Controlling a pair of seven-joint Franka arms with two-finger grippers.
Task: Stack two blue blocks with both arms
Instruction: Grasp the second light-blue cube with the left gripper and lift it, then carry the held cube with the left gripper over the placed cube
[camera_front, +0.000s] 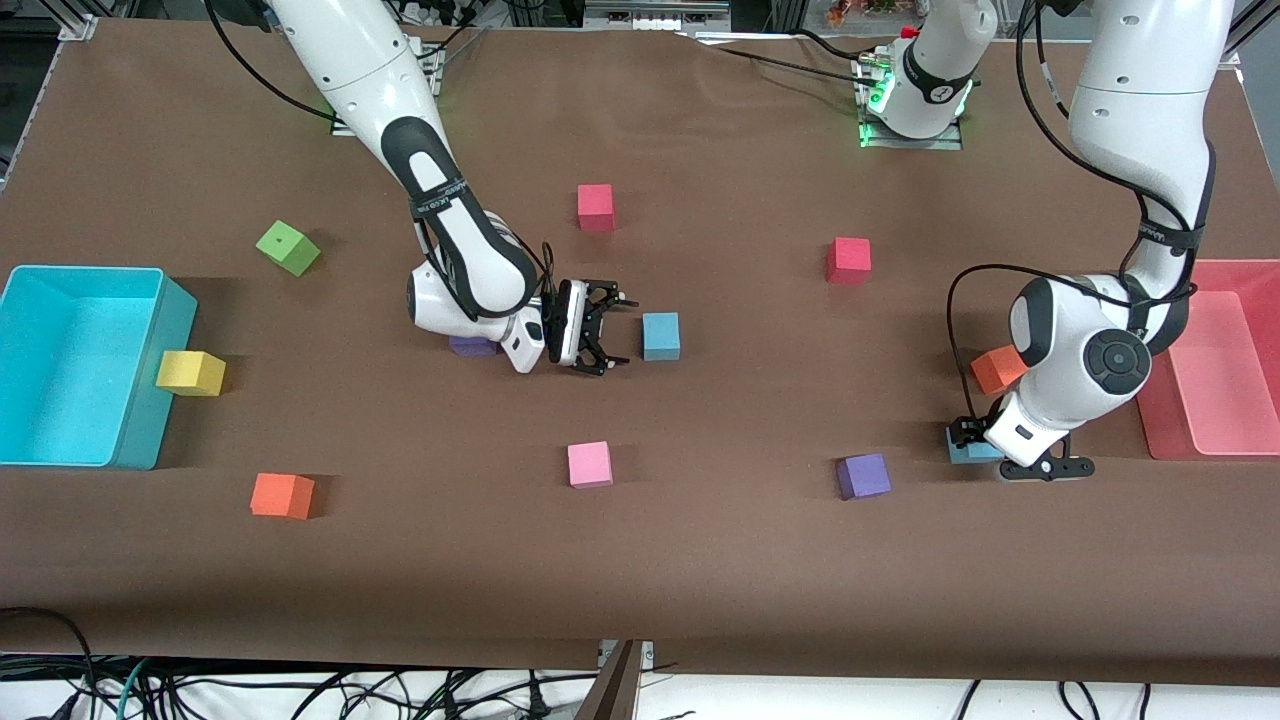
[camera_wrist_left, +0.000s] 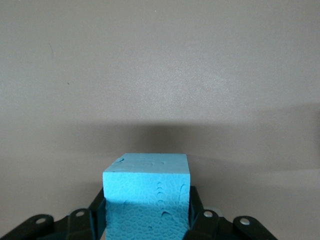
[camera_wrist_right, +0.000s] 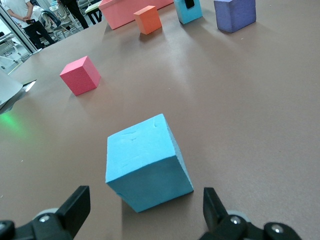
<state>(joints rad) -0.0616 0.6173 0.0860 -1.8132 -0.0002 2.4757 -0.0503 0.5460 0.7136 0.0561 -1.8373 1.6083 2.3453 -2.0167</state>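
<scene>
One blue block (camera_front: 661, 336) stands mid-table, and my right gripper (camera_front: 612, 337) is held low and level beside it, open. In the right wrist view this block (camera_wrist_right: 145, 167) lies just ahead of the spread fingers (camera_wrist_right: 75, 205), not between them. The second blue block (camera_front: 968, 453) sits toward the left arm's end of the table, to one side of the pink bin. My left gripper (camera_front: 972, 440) comes down over it. In the left wrist view both fingers (camera_wrist_left: 97, 212) press against the sides of that block (camera_wrist_left: 147, 195), which rests on the table.
A cyan bin (camera_front: 80, 365) stands at the right arm's end and a pink bin (camera_front: 1215, 360) at the left arm's end. Around the table lie yellow (camera_front: 190, 373), green (camera_front: 288, 247), orange (camera_front: 282, 495), pink (camera_front: 590, 464), purple (camera_front: 863, 476) and red (camera_front: 848, 260) cubes. Another orange cube (camera_front: 997, 369) sits by the left arm.
</scene>
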